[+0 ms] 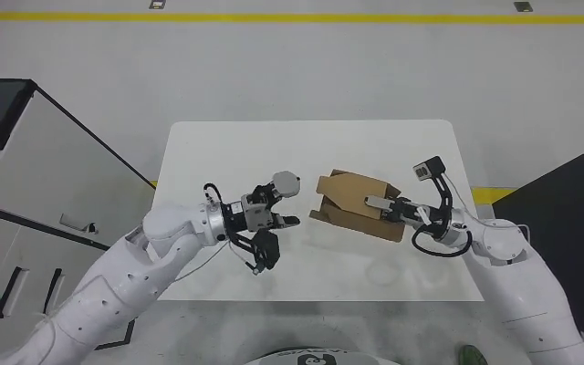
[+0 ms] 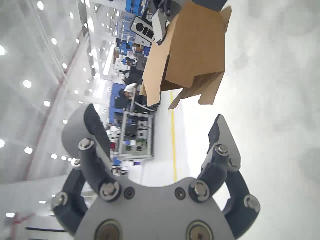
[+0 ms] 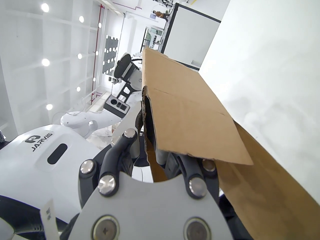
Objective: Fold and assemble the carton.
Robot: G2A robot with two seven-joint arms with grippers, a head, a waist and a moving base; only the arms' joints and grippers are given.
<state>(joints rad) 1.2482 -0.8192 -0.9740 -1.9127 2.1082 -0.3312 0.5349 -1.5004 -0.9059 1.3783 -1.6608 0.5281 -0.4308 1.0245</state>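
The right tool (image 1: 381, 204) is clamped on the carton (image 1: 349, 193) over the desk (image 1: 274, 146); the left tool (image 1: 290, 203), fingers spread, is near it.

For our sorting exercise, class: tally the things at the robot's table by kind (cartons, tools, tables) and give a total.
carton: 1
tools: 2 (left tool, right tool)
table: 1
Total: 4
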